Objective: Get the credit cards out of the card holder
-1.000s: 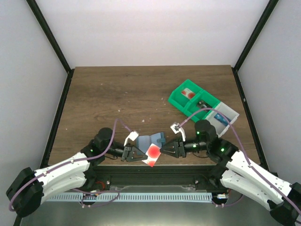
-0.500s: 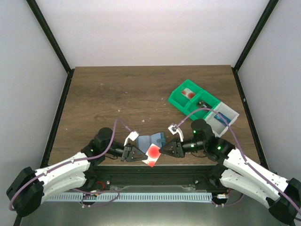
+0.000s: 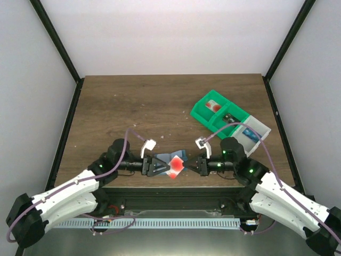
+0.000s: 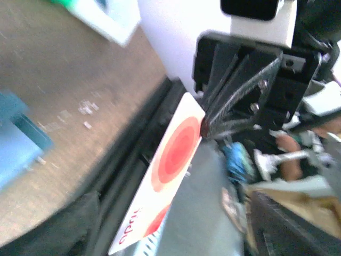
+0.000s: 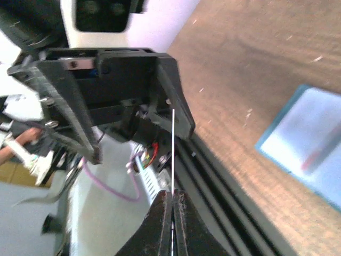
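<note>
A white credit card [image 3: 175,166] with red circles hangs in the air between my two grippers near the table's front edge. My right gripper [image 3: 191,164] is shut on its right edge. The right wrist view shows the card [image 5: 173,152] edge-on as a thin white line rising from my shut right gripper [image 5: 172,200]. My left gripper [image 3: 156,166] stands open, its fingers [image 5: 176,104] spread either side of the card's far end. The light-blue card holder [image 3: 179,156] lies flat on the table just behind the card, and shows again as the card holder [image 5: 314,149] in the right wrist view.
A green compartment bin [image 3: 205,113] holding a red item stands at the back right, with a white bin [image 3: 261,128] joined to it. The table's black front rail [image 5: 234,176] runs right under the card.
My left gripper has opened and let go of the card. My right gripper has closed on the card's right edge. The card has shifted slightly away from the front rail.
</note>
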You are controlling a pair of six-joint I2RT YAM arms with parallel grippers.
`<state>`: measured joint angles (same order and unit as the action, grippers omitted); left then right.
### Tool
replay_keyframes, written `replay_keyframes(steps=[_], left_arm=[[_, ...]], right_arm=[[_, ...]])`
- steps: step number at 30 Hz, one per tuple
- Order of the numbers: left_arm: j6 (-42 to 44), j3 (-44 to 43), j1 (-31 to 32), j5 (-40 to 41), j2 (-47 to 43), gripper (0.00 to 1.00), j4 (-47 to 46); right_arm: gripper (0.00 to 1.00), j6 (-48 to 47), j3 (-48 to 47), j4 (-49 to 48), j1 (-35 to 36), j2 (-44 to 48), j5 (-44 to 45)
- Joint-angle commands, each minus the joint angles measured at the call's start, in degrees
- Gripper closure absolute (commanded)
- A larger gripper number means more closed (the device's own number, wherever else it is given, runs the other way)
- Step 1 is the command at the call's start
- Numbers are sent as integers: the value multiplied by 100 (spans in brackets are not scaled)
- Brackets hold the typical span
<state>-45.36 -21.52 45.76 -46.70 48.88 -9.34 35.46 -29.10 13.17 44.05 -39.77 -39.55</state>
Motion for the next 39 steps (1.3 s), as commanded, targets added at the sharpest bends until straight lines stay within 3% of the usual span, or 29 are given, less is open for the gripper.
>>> replay_keyframes(steps=[1,2,5,12,17,25,39], left_arm=[[496,-710,-35,1954,-237,9,1533],[582,-874,-32,2380,-239,2,1829],[877,-1259,-40,3169,-219,0,2495],[1474,-1870,-37,3780,-271,0,3238],[1881,-2034,-39,4001,-326,0,3621],[1951,-1857,-35,3954,-671,0,3469],[1944,-1812,-32,4160,-1534,0,3429]], right_arm=[[100,273,-372,109,-19,219,1564],[100,307,-429,127,-19,242,1973],[100,424,-549,57,-20,184,3167],[100,838,-768,-592,-268,-472,4813],[100,1082,-666,-1374,-1024,-796,5070],[100,1760,-875,-2145,-2341,-2001,4771],[100,3535,-1506,-2928,-2560,-3999,6152]])
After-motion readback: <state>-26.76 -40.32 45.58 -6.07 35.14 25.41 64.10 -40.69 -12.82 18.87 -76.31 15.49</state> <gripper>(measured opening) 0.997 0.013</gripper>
